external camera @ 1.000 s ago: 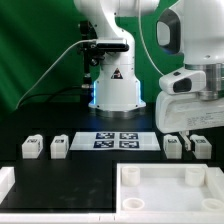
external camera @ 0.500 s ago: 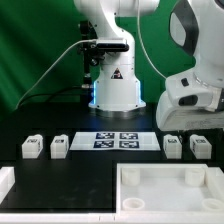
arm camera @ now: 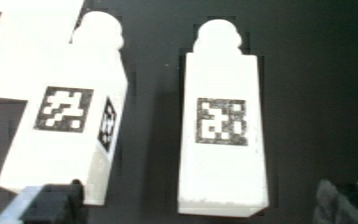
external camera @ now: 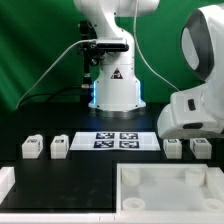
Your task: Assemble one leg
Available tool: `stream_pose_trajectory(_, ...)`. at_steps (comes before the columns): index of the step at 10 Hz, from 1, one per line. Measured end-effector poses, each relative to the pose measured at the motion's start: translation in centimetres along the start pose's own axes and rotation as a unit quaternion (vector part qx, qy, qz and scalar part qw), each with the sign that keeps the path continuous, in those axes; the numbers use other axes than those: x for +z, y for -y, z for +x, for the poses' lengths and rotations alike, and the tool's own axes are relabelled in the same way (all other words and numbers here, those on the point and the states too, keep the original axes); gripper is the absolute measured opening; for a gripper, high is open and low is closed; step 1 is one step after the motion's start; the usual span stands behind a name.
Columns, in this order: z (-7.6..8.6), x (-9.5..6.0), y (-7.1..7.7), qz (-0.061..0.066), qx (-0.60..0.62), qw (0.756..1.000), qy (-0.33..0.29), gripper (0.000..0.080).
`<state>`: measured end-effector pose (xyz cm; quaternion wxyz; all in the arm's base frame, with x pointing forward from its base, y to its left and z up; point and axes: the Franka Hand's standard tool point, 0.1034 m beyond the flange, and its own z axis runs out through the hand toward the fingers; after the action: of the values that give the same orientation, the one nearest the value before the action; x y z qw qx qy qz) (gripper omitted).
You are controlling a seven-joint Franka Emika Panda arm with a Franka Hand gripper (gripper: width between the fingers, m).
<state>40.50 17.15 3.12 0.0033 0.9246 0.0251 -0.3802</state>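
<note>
Four small white tagged legs lie on the black table: two at the exterior view's left (external camera: 32,147) (external camera: 58,146) and two at its right (external camera: 173,146) (external camera: 199,147). The arm's white wrist (external camera: 196,115) hangs just over the right pair and hides the fingers there. In the wrist view my gripper (arm camera: 202,205) is open. Its dark fingertips (arm camera: 48,203) stand on either side of one leg (arm camera: 220,120), which lies lengthwise with its tag up. A second leg (arm camera: 69,115) lies beside it, partly under one fingertip.
The marker board (external camera: 117,139) lies between the two pairs of legs. A big white tray-like frame (external camera: 128,178) stands at the front right. A flat white panel's corner (external camera: 5,186) shows at the front left. The robot's base (external camera: 115,85) is behind the board.
The arm's wrist has turned, staying at about the same height over the right pair of legs. The legs have not moved.
</note>
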Motion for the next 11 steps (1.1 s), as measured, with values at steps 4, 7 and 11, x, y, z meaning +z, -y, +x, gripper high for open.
stream_pose_trajectory(4,-0.1,2.3,1.3,-0.001,0.01,1.0,0.026,0.0649)
stream_pose_trajectory(7,0.0,2.9,1.2,-0.001,0.002,1.0,0.028,0.0649)
stream_pose_trajectory(11,0.0,2.9,1.2,-0.001,0.002,1.0,0.028,0.0424)
